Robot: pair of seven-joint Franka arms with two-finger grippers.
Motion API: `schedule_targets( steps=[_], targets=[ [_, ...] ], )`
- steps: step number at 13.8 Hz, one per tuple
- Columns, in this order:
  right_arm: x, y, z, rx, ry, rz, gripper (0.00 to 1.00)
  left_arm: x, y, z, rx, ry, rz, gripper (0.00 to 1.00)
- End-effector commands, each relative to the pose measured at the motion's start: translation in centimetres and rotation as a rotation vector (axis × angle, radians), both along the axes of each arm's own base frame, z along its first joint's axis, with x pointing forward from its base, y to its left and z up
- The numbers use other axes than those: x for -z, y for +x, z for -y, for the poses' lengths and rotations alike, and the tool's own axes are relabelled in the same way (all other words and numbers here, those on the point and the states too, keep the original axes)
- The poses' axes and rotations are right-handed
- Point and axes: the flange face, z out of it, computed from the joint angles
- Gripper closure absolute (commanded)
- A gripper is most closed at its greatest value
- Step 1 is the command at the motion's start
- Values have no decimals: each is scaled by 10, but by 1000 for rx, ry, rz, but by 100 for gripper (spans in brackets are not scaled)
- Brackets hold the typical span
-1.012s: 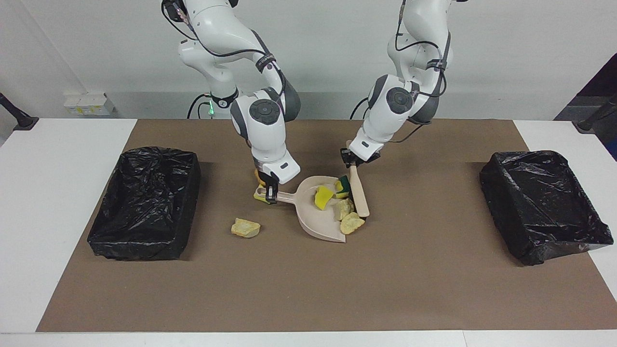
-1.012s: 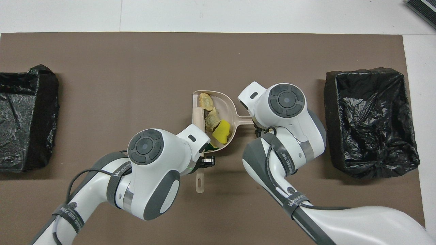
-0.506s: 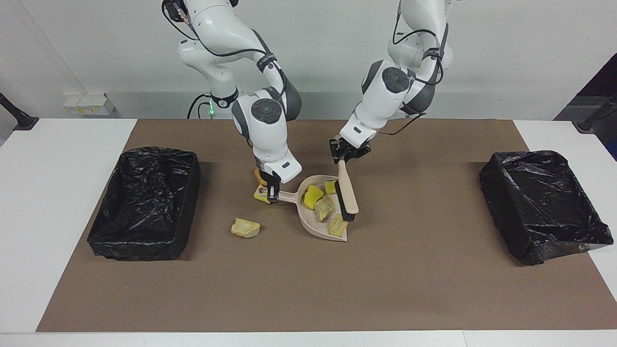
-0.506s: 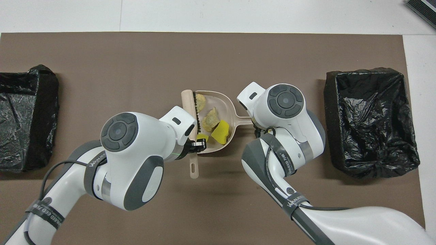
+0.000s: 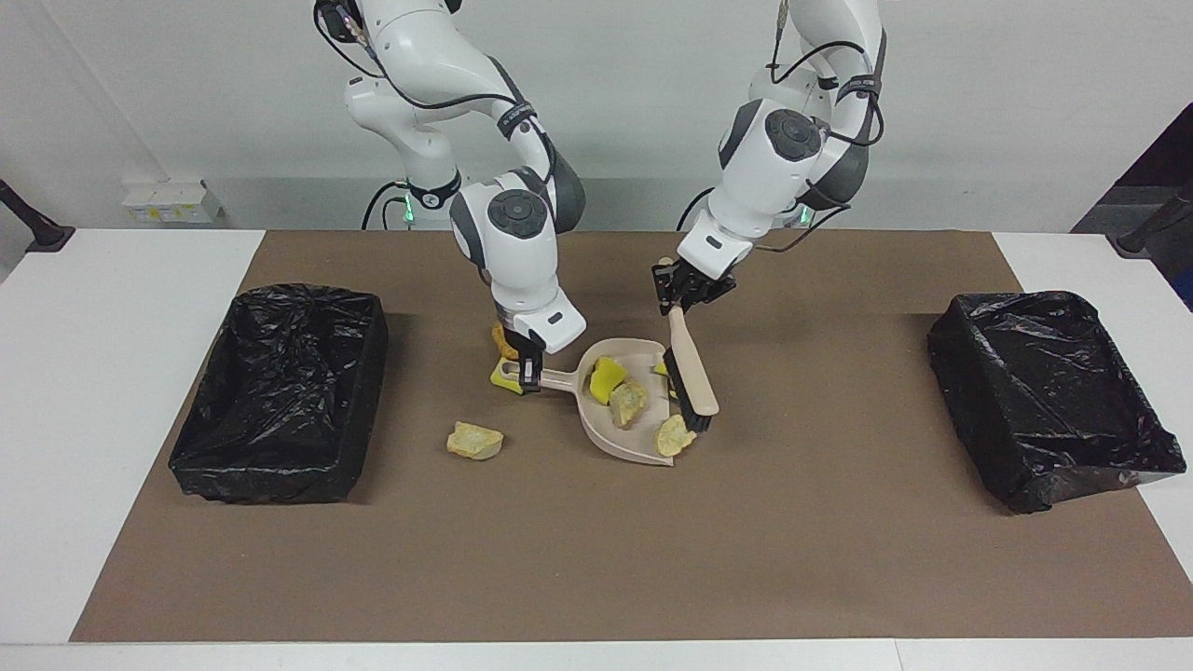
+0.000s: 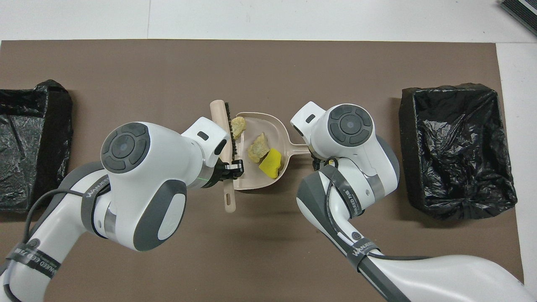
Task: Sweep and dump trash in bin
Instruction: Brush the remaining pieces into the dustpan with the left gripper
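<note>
Since the earlier frame the brush (image 5: 692, 368) has been drawn back toward the left arm's end of the surface (image 5: 121, 308), so that its bristles are now seen at the open edge of the dustpan (image 5: 623, 424) with one tan scrap (image 5: 671, 435) on the lip beside them. Two black-lined bins (image 5: 280, 391) (image 5: 1049, 391) are placed at the two ends of the brown mat (image 5: 802, 540). The dustpan is kept flat on the mat between the arms, and its handle is gripped by the closed right hand (image 5: 529, 373). The brush handle is clamped by the partly closed left hand (image 5: 685, 291) above the mat. Inside the pan a yellow sponge piece (image 5: 606, 379) and a tan chunk (image 5: 629, 401) are found. One more tan chunk (image 5: 474, 440) is left on the mat, farther from the robots than the pan handle, toward the right arm's end. Another yellow piece (image 5: 503, 377) is seen under that handle's end.
</note>
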Motion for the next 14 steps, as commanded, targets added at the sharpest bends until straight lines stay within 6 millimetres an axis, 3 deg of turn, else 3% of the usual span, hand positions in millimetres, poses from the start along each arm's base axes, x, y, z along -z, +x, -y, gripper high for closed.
schedule_targets(
  steps=[1,3,5,7,11,12,14],
  targets=[
    [0,3,-3,26,33,15,100,36,-1,-38,-18,103,-55,100],
    [7,7,-6,50,77,-9,100,58,-3,-57,-15,147,-92,100],
    [7,6,-8,60,84,-8,100,76,-9,-56,24,157,-107,100],
    [9,5,-8,51,82,-10,100,89,-11,-42,49,159,-100,100],
    [9,6,-8,51,83,-9,100,81,-45,27,148,98,-44,100],
    [9,5,-8,49,82,-10,100,81,-51,35,165,98,-42,100],
    [9,5,-8,48,82,-10,100,81,-51,32,166,103,-56,100]
  ],
)
